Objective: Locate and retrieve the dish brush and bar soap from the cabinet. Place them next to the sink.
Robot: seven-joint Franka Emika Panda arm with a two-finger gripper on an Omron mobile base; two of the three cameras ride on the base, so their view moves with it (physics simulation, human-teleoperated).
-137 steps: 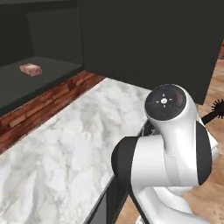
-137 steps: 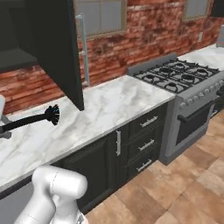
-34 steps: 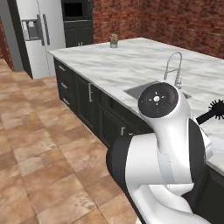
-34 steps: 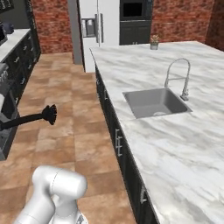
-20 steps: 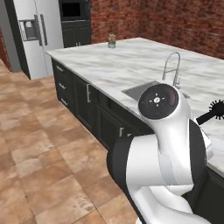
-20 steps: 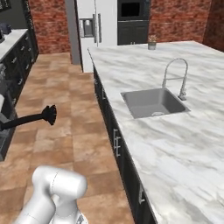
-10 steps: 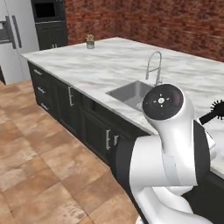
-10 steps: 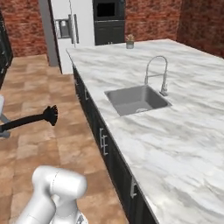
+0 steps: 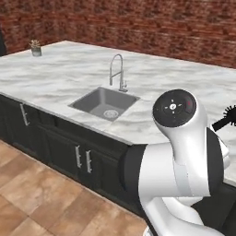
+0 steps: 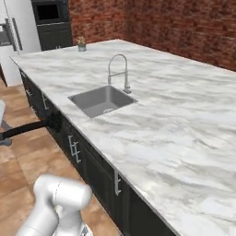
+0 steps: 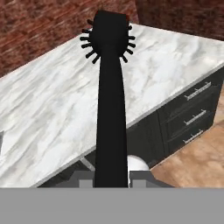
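Claw (image 11: 111, 181): mine, nearest the hand camera; the two fingers are pressed against the base of the dish brush handle, pinching it.
Dish brush (image 11: 111, 96): all black, straight handle running up from my claw, round spiky head at the far end. In the left base view the bristle head (image 9: 228, 116) pokes out past my white arm at the right edge. In the right base view the handle (image 10: 25, 129) reaches in from the left edge, hanging over the floor in front of the desk, touching nothing but my claw.
Arm: my white body with dark joints, lower right of the left base view, lower left of the right base view.
Floor (image 10: 27, 156): brown tiles, below and in front of the desk.
Lower units (image 9: 60, 147): dark doors and drawers with short silver handles, under the desk edge.
Desk (image 10: 170, 124): long white marble island, grey veining.
Sink (image 10: 101, 100): rectangular grey metal basin with round drain, sunk into the desk close to its near edge; well apart from the brush.
Faucet (image 10: 120, 71): slim tall chrome, curved neck, standing just behind the sink.
Small potted plant (image 10: 81, 44): on the far end of the desk.
Wall oven (image 10: 50, 18): dark, beyond the plant.
Brick wall (image 9: 138, 27): red-brown, behind the desk.
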